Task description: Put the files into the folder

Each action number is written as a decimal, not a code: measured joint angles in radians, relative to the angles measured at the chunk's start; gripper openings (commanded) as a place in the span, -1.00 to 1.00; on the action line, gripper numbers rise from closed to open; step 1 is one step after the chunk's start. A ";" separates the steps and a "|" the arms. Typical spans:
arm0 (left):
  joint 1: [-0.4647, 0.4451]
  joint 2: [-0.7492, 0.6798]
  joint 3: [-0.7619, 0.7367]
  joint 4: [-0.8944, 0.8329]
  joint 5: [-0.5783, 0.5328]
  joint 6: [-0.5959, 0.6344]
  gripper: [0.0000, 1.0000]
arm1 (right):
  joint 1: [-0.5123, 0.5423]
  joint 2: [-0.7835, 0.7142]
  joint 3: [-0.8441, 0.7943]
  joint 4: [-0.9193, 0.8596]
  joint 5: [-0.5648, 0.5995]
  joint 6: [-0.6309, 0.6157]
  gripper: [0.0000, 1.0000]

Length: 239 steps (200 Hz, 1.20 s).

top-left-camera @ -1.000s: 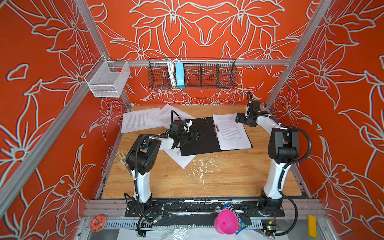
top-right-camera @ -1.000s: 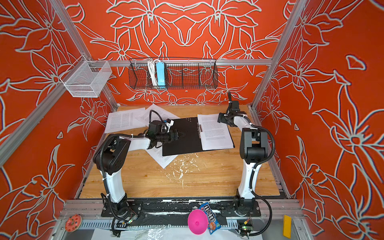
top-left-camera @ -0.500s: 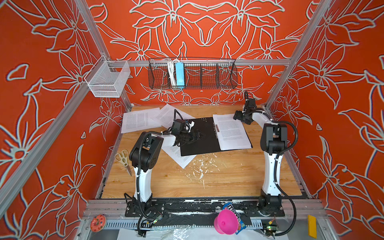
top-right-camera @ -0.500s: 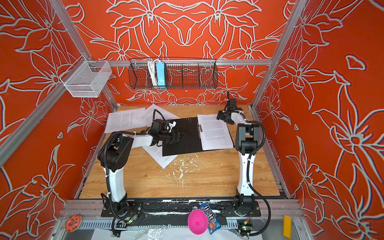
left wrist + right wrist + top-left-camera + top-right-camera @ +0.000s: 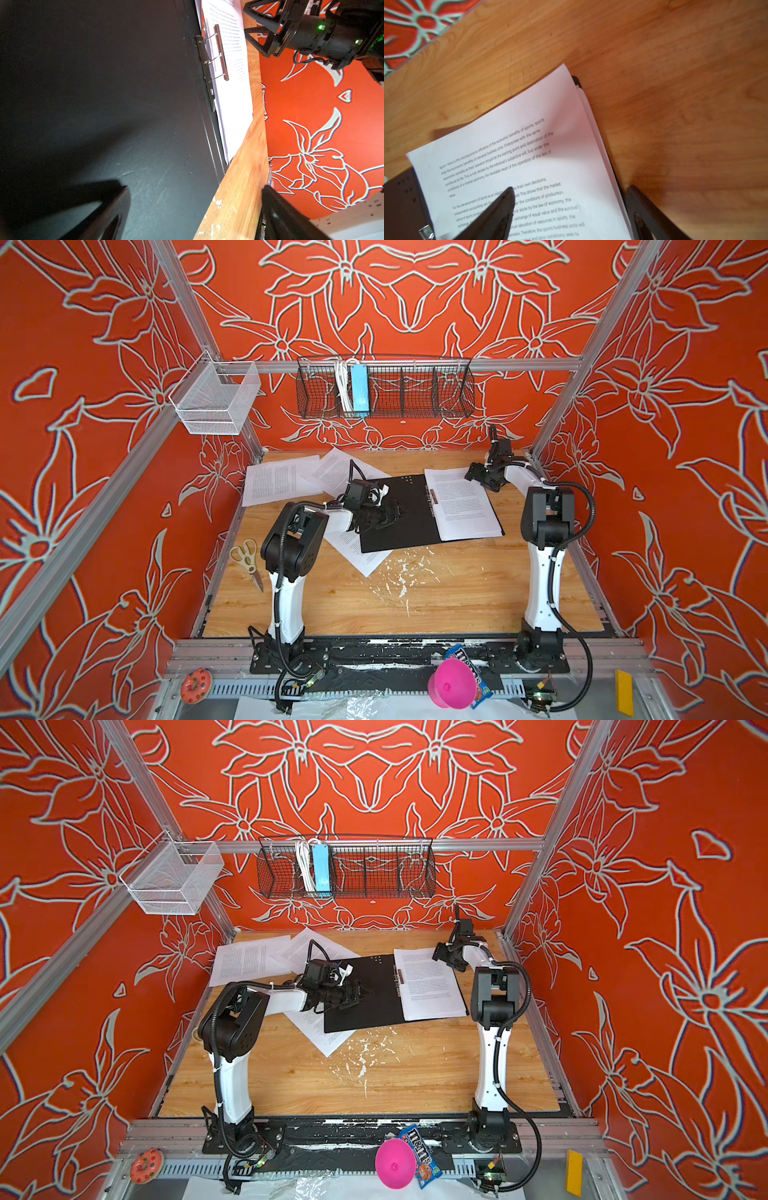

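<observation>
Print on the files (image 5: pixel 529 145) reads only in the right wrist view — "economic benefits of sports" — and they lie stacked in the open folder (image 5: pixel 411 533) near the table's (image 5: pixel 457 597) far edge. We see the right gripper (image 5: pixel 570 191) spread wide astride that stack's edge, holding nothing; the left gripper (image 5: pixel 194 187) gapes empty over its bare black half. Wire basket (image 5: pixel 415 396) holds a power strip (image 5: pixel 359 391).

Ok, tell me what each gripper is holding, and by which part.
Nothing is held. The left gripper is open over the open folder; the right gripper is open over a corner of the files.
</observation>
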 measured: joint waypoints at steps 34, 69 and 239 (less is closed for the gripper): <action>0.000 0.000 0.000 0.000 0.000 0.000 0.95 | -0.004 -0.002 -0.009 0.010 -0.018 0.014 0.68; 0.001 0.000 0.001 0.000 0.001 0.000 0.95 | -0.007 -0.031 -0.067 0.053 -0.027 0.035 0.68; -0.003 -0.063 -0.039 0.005 0.003 0.006 0.95 | 0.034 -0.090 0.040 -0.006 0.019 0.033 0.84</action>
